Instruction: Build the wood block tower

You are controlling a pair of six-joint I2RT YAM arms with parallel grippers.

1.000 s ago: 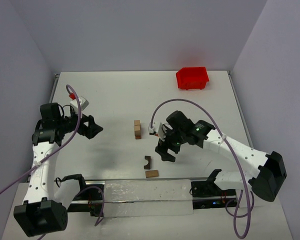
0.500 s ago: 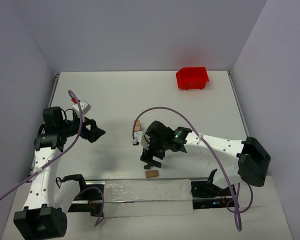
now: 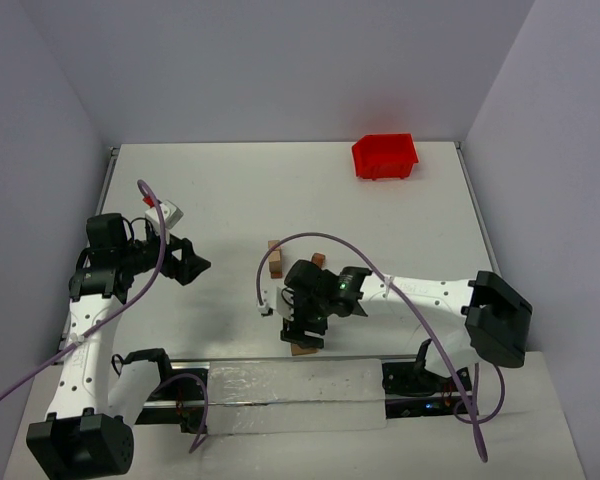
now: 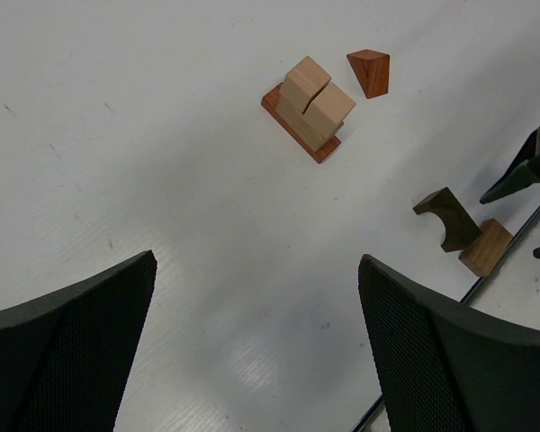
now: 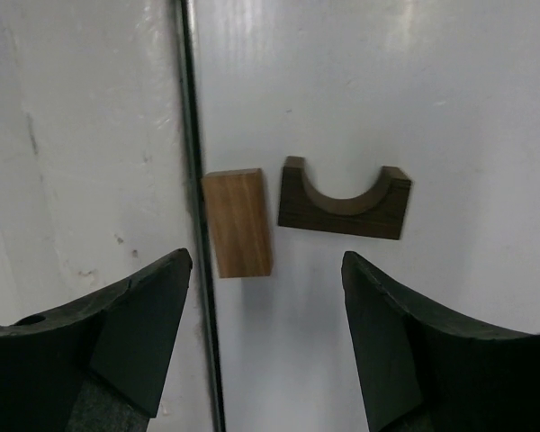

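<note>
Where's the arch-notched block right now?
Right wrist view: the arch block lies just right of the tan bar by the front rail, a small gap between them, below the right gripper.

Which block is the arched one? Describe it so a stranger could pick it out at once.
Start at the table's near edge, below the right end effector, where two small blocks lie flat side by side. The arch block is the darker one, farther from the edge. Unlike the plain lighter bar beside it, it has a half-round notch cut into one long side.
</note>
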